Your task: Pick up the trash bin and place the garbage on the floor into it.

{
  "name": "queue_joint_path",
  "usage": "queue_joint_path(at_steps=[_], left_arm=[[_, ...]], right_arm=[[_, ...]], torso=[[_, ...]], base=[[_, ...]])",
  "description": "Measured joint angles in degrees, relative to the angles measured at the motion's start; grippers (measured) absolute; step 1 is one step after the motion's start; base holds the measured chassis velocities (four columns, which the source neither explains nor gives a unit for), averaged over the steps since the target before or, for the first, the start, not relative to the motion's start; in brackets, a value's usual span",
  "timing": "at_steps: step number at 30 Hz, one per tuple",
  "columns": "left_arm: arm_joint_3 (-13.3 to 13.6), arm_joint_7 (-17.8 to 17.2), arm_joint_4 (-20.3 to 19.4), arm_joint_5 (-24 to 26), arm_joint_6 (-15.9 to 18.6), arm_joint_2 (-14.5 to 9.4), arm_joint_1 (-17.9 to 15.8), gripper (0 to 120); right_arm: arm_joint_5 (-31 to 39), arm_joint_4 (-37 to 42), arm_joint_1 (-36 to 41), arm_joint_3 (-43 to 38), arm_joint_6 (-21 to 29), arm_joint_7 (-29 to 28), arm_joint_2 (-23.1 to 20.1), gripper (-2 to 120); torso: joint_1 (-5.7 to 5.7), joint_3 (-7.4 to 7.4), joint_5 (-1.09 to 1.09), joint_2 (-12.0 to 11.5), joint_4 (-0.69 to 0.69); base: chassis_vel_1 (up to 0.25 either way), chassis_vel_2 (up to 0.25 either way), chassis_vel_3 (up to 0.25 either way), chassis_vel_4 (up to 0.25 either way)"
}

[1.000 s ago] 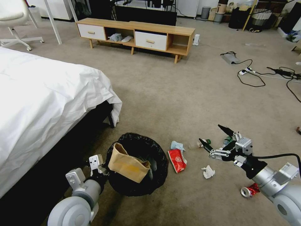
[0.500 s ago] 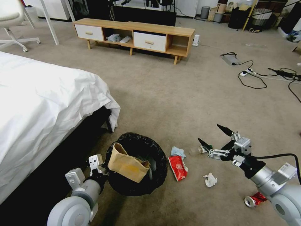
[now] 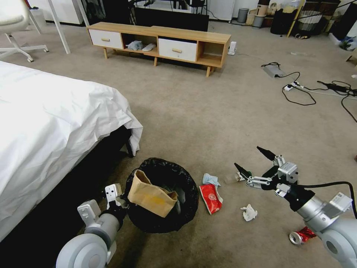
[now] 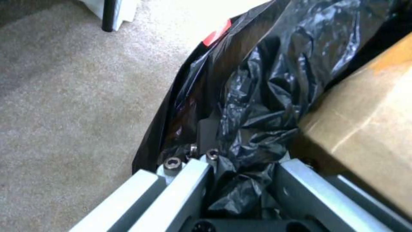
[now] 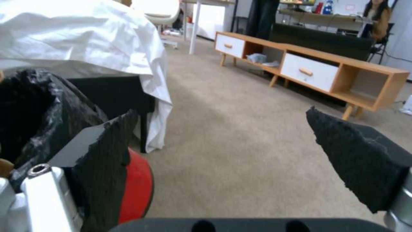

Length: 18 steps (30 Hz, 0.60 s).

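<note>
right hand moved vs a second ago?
Yes, slightly. The right hand, open, now sits farther up the head view from the white tissue than before.

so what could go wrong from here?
The brown paper bag leans over the trash bin rim and might tip out. The left gripper is clamped on bag plastic, so the liner may slip. The open right gripper hovers over a bottle lying flat, which could roll away.

bins: 1 (image 3: 162,208) | paper bags: 1 (image 3: 151,198) | red wrappers: 1 (image 3: 210,193) | crushed cans: 1 (image 3: 302,235) | tissues: 2 (image 3: 248,213) (image 3: 210,179) | grippers: 2 (image 3: 118,197) (image 3: 254,163)
</note>
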State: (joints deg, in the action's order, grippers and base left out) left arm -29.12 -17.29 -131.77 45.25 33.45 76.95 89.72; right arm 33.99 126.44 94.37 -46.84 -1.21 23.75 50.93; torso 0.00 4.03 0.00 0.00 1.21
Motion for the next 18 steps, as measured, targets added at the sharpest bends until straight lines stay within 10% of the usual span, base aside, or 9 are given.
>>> queue_joint_path(at_steps=[18], left_arm=[[-0.05, 0.14, -0.2, -0.12, 0.02, -0.46, 0.11, 0]], right_arm=[[-0.25, -0.49, 0.2, -0.44, -0.11, -1.07, -0.22, 100]], torso=[[0.0, 0.02, -0.01, 0.0, -0.01]], base=[[-0.056, 0.059, 0.057, -0.056]])
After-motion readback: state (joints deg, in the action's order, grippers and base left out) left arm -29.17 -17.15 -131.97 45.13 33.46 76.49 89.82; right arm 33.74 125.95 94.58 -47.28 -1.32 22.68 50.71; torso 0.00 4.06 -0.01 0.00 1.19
